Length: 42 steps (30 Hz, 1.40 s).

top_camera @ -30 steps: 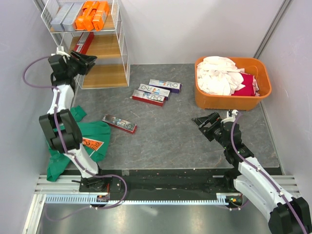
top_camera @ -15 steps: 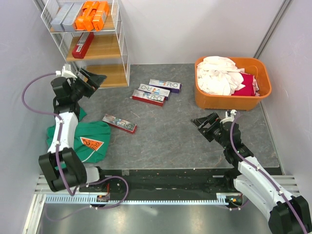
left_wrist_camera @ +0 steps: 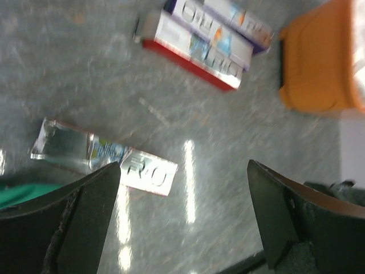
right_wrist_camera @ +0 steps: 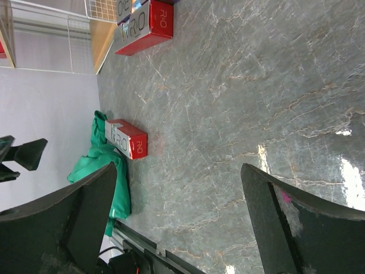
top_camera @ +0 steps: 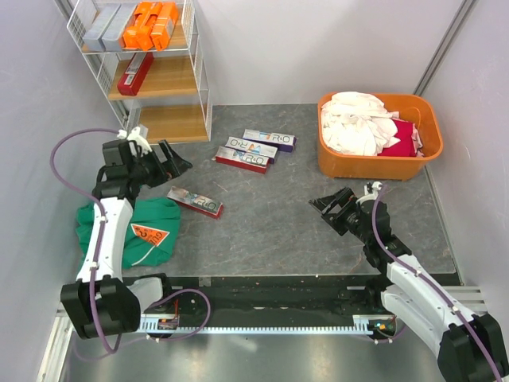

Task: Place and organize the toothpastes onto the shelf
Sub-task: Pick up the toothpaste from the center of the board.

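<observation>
**A:** From above, how full is the shelf (top_camera: 200,79)?

**B:** The top tier holds silver-grey cartons (top_camera: 107,24) and orange cartons (top_camera: 151,22). A red carton (top_camera: 134,72) lies on the middle board, and the bottom board is bare. Four toothpastes remain on the counter (top_camera: 318,159): a group of three (top_camera: 256,151) mid-counter and a lone carton (top_camera: 196,202) beside the green cloth (top_camera: 147,231). I'd judge the task less than half done.

**A:** And the arms?

**B:** The left fingers (top_camera: 176,162) hover spread and empty near the lone carton. The right fingers (top_camera: 324,205) are spread too, over bare counter and well apart from every carton.

**A:** What about the left wrist view?

**B:** The fingers (left_wrist_camera: 80,222) are wide with nothing between them. The lone carton (left_wrist_camera: 105,157) lies flat just ahead, the group of three (left_wrist_camera: 205,40) is farther off, and the orange tub (left_wrist_camera: 319,63) is beyond that.

**A:** And the right wrist?

**B:** The fingers (right_wrist_camera: 296,228) are apart and empty. The lone carton (right_wrist_camera: 126,138) sits far off at the cloth's (right_wrist_camera: 108,171) edge, and part of the group (right_wrist_camera: 145,25) lies near the shelf's foot (right_wrist_camera: 102,40).
</observation>
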Tool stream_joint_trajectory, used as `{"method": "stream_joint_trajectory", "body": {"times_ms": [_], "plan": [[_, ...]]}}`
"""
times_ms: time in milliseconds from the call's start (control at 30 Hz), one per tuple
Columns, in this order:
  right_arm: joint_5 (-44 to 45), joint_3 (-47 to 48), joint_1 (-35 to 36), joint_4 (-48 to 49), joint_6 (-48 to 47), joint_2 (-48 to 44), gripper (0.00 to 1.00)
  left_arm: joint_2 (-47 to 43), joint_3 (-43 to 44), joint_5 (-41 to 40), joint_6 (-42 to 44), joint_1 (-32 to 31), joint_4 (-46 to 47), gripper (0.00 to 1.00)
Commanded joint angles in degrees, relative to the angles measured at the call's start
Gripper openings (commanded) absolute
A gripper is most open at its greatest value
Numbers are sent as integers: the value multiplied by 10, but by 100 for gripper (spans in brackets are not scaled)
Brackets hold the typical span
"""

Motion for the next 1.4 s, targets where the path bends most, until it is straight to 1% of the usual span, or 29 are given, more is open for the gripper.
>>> {"method": "stream_joint_trajectory", "body": {"times_ms": [0,67,267,433,467,500,700,800,967,1000,1133,1367], "plan": [[-13,-2,-2,18,-11,8,98,20,40,-49,99,-36,-133,100],[-15,-3,-2,19,-12,10,98,26,36,-36,78,-45,-147,100],[-18,-6,-2,20,-13,11,98,30,-4,-46,9,-82,-151,100],[-20,-10,-3,20,-14,10,98,78,-32,-56,-15,-89,-142,100],[-21,-11,-2,20,-15,11,98,86,-36,-55,-19,-105,-140,100],[-21,-12,-2,20,-16,10,98,95,-43,-56,-23,-107,-134,100],[-22,-17,-2,21,-19,12,98,156,-68,-61,-51,-108,-80,100],[-22,-19,-2,21,-19,13,98,180,-62,-74,-62,-108,-58,100],[-22,-19,-2,21,-22,20,98,227,-30,-94,-66,-108,-50,100],[-21,-18,-2,21,-23,20,98,248,-26,-101,-66,-109,-49,100],[-21,-19,-2,22,-25,25,98,298,0,-104,-68,-108,-42,100],[-19,-22,-3,22,-26,28,98,346,46,-105,-83,-108,-27,100]]}}
